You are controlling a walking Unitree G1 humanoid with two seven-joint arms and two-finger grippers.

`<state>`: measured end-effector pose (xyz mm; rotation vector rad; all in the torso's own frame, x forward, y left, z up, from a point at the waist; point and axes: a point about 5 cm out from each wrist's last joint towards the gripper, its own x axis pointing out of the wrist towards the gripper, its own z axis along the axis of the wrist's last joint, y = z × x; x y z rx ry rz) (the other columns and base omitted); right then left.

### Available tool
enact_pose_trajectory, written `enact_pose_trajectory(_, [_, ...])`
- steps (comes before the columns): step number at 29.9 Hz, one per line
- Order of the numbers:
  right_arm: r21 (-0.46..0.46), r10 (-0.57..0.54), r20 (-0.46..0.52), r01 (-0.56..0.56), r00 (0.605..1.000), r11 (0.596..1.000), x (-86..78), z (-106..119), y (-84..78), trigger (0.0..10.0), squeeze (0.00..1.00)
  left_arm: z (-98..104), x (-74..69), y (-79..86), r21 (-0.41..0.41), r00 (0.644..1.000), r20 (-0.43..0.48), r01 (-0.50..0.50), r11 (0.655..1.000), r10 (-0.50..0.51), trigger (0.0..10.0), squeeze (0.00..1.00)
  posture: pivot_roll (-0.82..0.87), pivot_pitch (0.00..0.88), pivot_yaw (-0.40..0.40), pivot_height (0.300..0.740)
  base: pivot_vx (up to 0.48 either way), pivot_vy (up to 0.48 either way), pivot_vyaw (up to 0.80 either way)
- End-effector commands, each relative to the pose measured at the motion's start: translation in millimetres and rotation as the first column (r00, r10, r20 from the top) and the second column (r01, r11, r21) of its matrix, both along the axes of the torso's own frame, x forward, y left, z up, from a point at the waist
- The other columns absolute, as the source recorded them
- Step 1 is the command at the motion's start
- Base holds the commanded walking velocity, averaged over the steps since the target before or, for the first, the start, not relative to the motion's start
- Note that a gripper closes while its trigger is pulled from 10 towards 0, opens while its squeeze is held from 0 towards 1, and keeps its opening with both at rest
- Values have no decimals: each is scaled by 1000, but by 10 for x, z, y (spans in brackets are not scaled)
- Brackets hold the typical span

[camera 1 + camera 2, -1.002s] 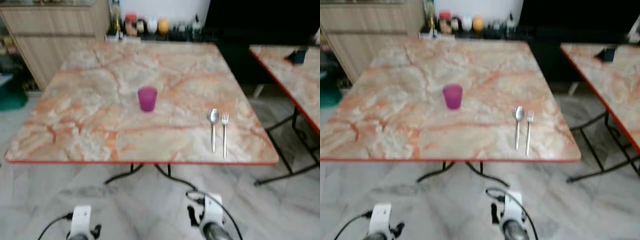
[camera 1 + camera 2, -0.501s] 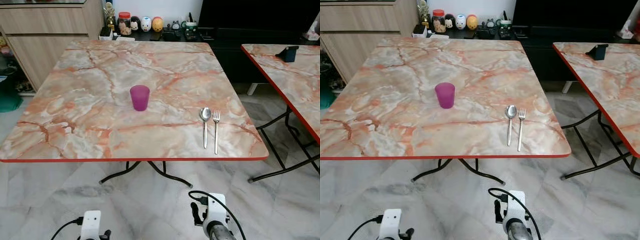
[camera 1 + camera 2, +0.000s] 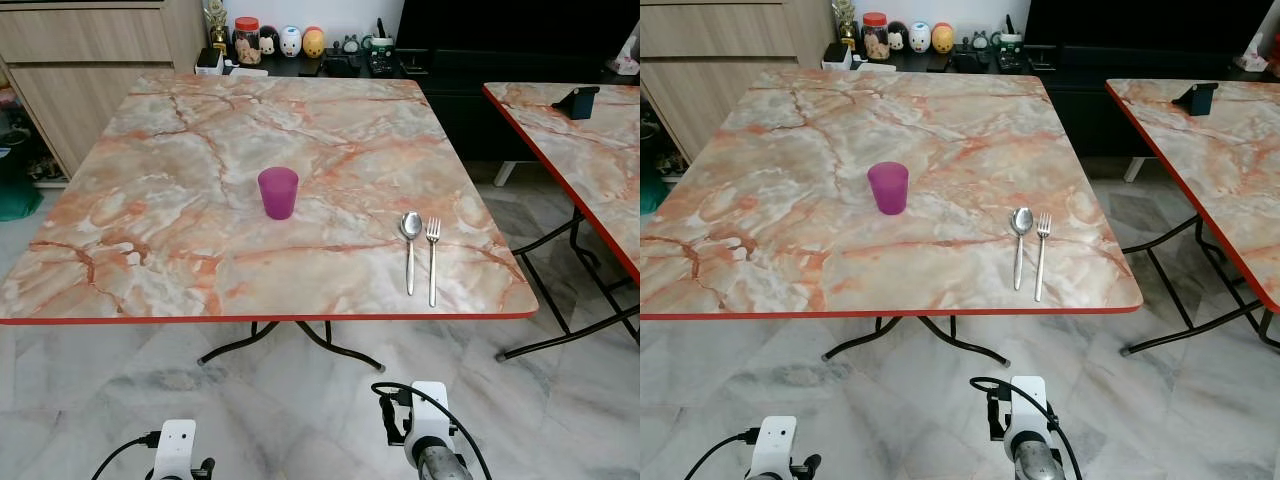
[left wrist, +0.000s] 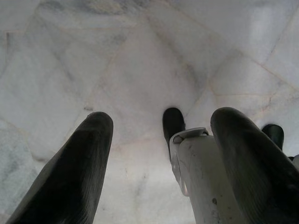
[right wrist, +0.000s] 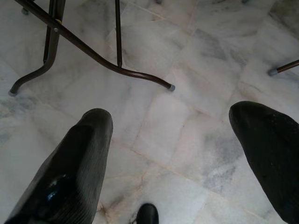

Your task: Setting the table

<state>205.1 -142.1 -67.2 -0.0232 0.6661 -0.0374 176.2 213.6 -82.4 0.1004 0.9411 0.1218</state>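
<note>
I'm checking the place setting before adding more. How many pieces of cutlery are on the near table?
2. A spoon and a fork lie side by side, apart, near the table's front right corner, handles toward the robot. A purple cup stands near the middle.

Pale grey-white marble floor [image 3: 120, 400], large tiles with faint veining, evenly lit. At centre, a square counter [image 3: 200, 270] topped in pink-orange marble pattern, red-edged, on curved dark metal legs [image 5: 93, 58] with small capped feet. To the right, a second counter [image 3: 1230, 170] of the same make, well apart — thin black folding legs beneath. Far left, a light wood cabinet [image 3: 90, 50] with drawers. Against the back wall, a low dark unit [image 3: 500, 50] beside the cabinet, carrying a row of small jars and round figurines [image 3: 275, 40] — details too small to tell. White wall above.
</note>
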Motion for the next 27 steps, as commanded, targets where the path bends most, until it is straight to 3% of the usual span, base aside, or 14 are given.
enact_pose_trajectory(1, [-7, -11, 15, 11, 1000, 1000, 3, 9, -16, 10000, 0, -5, -14, 8, 5, 1000, -6, 11, 1000, -11, 10000, 0, -34, 53, -65, 740, 0, 0, 0])
enact_pose_trajectory(27, [-174, 56, 122, -35, 991, 984, 58, 98, -44, 10000, 0, -4, 6, -44, 6, 1000, 4, 14, 1000, -14, 10000, 0, -28, 45, -72, 740, 0, 0, 0])
